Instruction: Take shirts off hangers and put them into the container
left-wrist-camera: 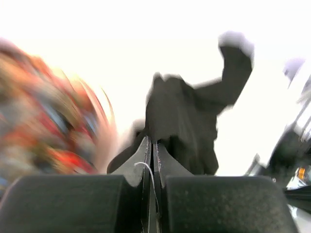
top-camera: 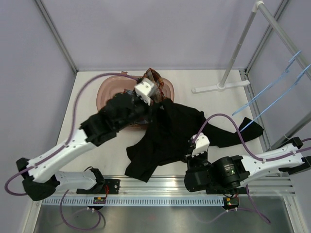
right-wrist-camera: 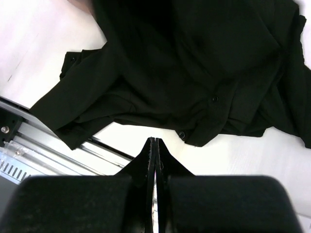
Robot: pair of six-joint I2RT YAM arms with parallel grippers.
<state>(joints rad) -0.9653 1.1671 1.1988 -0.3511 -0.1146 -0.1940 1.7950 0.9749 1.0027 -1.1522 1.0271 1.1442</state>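
The black shirt is partly lifted from the table, off any hanger, its upper left corner by the container. The plaid shirt lies bunched in the container's far right end. My left gripper is at that corner of the black shirt, jaws shut with the fabric at their tips. In the left wrist view, the left gripper has the black shirt ahead and the plaid shirt blurred at left. My right gripper is shut and empty just short of the black shirt hem. Bare light-blue hangers hang at right.
A white rack pole with its foot stands at the back right, and the hangers hang from its rail. The aluminium base rail runs along the near edge, just below the shirt's hem. Purple cables loop off both arms.
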